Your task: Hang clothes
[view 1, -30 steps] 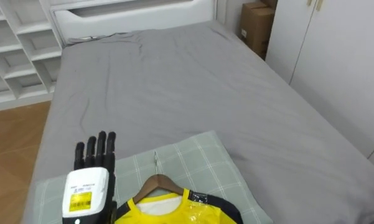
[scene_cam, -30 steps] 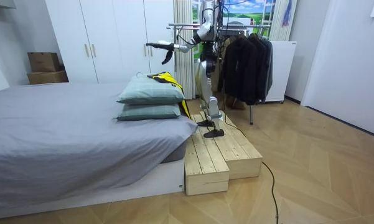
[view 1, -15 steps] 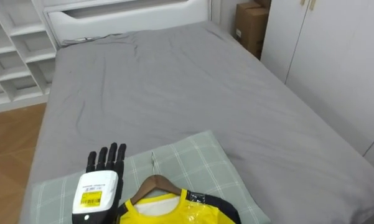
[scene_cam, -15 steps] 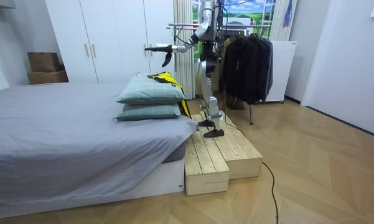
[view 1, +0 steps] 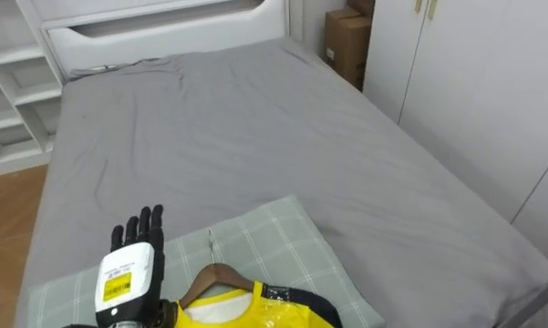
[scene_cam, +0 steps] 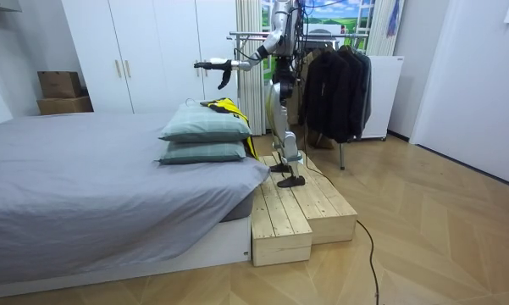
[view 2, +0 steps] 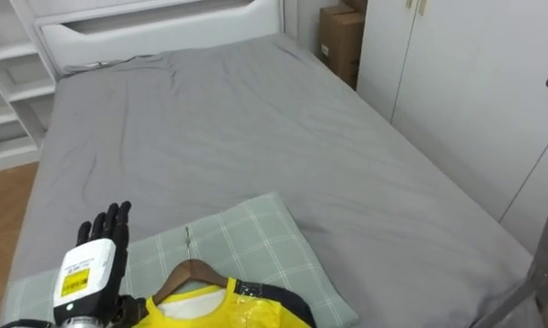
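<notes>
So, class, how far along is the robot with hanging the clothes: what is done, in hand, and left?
Done: the yellow garment already sits on the wooden hanger, lying on the checked pillow. In hand: nothing; the left hand hovers open above the pillow beside the hanger. Left: grasp the hanger and carry it to the rack behind the robot, where dark clothes hang.

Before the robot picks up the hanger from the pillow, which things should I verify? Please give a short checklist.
1. Left hand open: ok, fingers straight, raised above the checked pillow.
2. Yellow garment on the wooden hanger: ok.
3. Metal hook free: ok, lying on the pillow, apart from the hand.
4. Hanger grasped: not ok.
5. Free space on the clothes rack: cannot tell.
</notes>
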Controlling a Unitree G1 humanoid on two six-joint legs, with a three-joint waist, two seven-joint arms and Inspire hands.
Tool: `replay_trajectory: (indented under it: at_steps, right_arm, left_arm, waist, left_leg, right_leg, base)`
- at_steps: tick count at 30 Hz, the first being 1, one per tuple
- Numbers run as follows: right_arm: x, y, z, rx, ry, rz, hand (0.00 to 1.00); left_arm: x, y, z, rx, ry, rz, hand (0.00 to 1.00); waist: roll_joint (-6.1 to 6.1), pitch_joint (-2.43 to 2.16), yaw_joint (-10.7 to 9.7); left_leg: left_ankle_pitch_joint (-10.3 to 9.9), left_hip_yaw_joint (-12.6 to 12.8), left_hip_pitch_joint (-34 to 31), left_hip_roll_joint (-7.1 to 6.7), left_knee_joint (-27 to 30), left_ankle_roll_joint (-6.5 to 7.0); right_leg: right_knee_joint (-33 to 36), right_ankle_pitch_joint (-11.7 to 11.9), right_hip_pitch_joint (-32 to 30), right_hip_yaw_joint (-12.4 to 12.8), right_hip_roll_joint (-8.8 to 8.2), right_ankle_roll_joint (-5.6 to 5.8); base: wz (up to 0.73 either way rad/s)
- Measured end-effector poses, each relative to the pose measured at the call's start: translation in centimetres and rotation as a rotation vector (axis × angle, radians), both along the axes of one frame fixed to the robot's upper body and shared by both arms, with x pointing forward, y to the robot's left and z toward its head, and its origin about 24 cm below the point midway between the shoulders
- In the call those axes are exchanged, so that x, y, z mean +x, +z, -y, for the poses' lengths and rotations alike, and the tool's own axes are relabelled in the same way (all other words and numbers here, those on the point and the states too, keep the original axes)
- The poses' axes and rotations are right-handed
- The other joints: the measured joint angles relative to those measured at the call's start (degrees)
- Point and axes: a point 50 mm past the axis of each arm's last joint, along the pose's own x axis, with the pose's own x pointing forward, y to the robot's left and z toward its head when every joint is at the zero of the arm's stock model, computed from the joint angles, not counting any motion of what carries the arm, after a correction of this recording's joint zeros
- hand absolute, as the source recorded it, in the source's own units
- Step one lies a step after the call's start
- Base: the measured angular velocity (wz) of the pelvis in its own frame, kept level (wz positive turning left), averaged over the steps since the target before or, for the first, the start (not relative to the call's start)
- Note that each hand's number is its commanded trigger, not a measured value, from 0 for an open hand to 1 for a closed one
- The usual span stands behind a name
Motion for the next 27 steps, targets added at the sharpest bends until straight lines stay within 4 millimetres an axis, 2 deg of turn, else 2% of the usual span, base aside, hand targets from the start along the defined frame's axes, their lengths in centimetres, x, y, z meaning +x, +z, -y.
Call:
replay_trajectory:
  at_steps: [6,11,16,21,27]
  right_arm:
    - [-0.5,0.0,0.0,0.001,-0.006,-0.015,0.0]
    - [-0.7,0.0,0.2,0.004,-0.034,-0.028,0.0]
    - [-0.8,0.0,0.2,-0.002,-0.037,-0.036,0.0]
    - [-0.7,0.0,0.4,-0.013,-0.003,-0.047,0.0]
    - [-0.8,0.0,0.3,-0.019,0.081,-0.085,0.0]
  left_arm:
    - [-0.5,-1.0,-0.3,-0.003,-0.002,-0.086,0.0]
    - [-1.1,-1.9,-0.6,0.0,0.005,-0.158,0.0]
    - [-0.9,-2.1,-0.7,0.001,0.008,-0.18,0.0]
    - [-1.5,-3.0,-1.0,0.011,0.025,-0.234,0.0]
    - [-2.1,-3.9,-1.0,0.019,0.033,-0.322,0.0]
  waist:
    - [0.13,0.05,-0.62]
    - [0.62,0.39,-1.22]
    - [0.66,0.42,-1.21]
    - [0.73,0.39,-1.24]
    - [0.27,0.52,-1.15]
  left_leg:
    - [0.0,0.31,0.01,0.09,0.01,0.0]
    - [0.0,0.8,-0.1,0.14,-0.04,0.0]
    - [0.0,1.06,-0.81,0.11,0.07,0.0]
    - [0.0,1.61,-0.8,0.14,0.03,0.0]
    - [0.0,1.81,-1.1,0.17,-0.16,0.0]
  right_leg:
    - [0.22,0.01,-0.13,0.09,0.05,-0.01]
    - [0.6,0.02,-0.59,0.56,0.13,-0.05]
    - [0.79,0.02,-1.43,0.73,0.09,-0.04]
    - [0.88,0.02,-1.78,1.37,0.19,-0.04]
    - [0.84,0.02,-2.14,1.44,0.26,-0.04]
  base:
    - [-0.01]
    - [-0.05]
    - [-0.02]
    - [-0.07]
    - [0.0]
